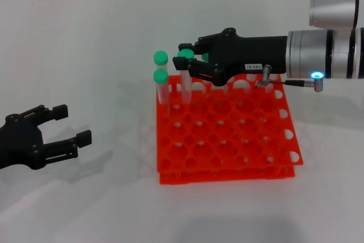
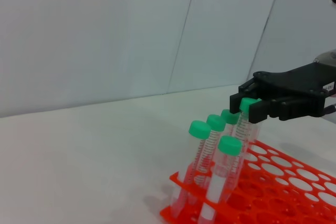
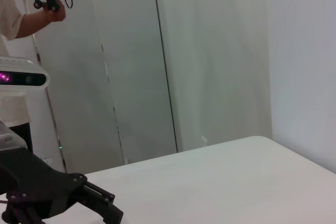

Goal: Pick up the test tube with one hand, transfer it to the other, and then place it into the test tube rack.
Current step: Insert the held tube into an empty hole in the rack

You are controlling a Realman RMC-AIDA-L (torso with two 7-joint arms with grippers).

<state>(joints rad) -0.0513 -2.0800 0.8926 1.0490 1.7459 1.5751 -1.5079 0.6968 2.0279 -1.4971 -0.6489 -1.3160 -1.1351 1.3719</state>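
Observation:
The test tube [image 1: 186, 85] stands upright with its lower end in a back-left hole of the orange-red rack [image 1: 227, 166]. My right gripper [image 1: 186, 56], the one with the white label, is shut around the tube just under its green cap. The left wrist view shows this gripper [image 2: 251, 109] closed on the tube [image 2: 242, 128] above the rack [image 2: 294, 182]. My left gripper [image 1: 74, 123] is open and empty, low over the table to the left of the rack. Its fingers [image 3: 102, 206] also show in the right wrist view.
Other green-capped tubes [image 1: 161, 76] stand in the rack's back-left corner, close beside the held one; several show in the left wrist view [image 2: 199, 129]. The table [image 1: 85, 38] is white. A person's arm [image 3: 31, 22] shows far off.

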